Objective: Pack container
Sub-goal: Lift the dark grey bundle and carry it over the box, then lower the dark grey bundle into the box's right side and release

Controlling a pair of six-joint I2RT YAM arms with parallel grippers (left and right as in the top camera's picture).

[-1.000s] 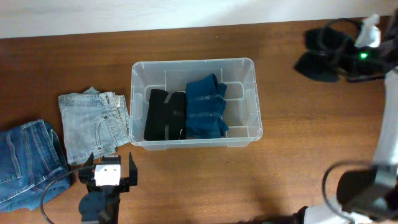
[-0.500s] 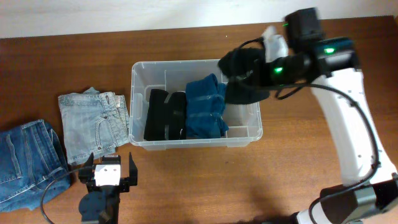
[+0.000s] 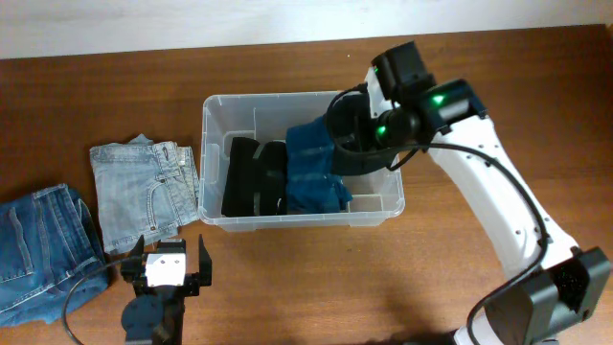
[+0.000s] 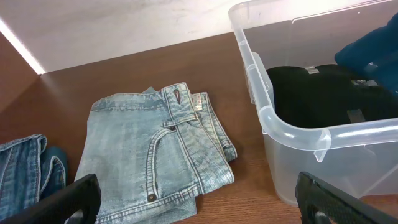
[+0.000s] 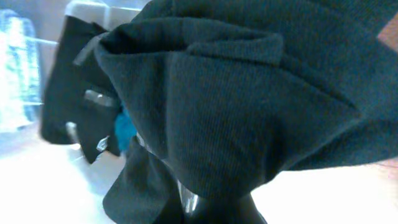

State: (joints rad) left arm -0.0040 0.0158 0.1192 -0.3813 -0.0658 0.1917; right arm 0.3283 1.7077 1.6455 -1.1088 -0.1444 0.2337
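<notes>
A clear plastic box (image 3: pixel 215 125) sits in the middle of the brown surface (image 3: pixel 460 249). Inside it lie a folded black cloth (image 3: pixel 251 177) and, right beside it, a folded blue cloth (image 3: pixel 316 172). The right arm (image 3: pixel 498 206) reaches over the right end of the box. Its jaws are closed on a dark cloth (image 3: pixel 352 134), bunched up above the blue one. The left arm (image 3: pixel 165 273) is at the near edge, and its jaws are wide open and hold nothing. Light jeans (image 3: pixel 144 192) lie folded just left of the box. Darker jeans (image 3: pixel 38 254) lie further left.
</notes>
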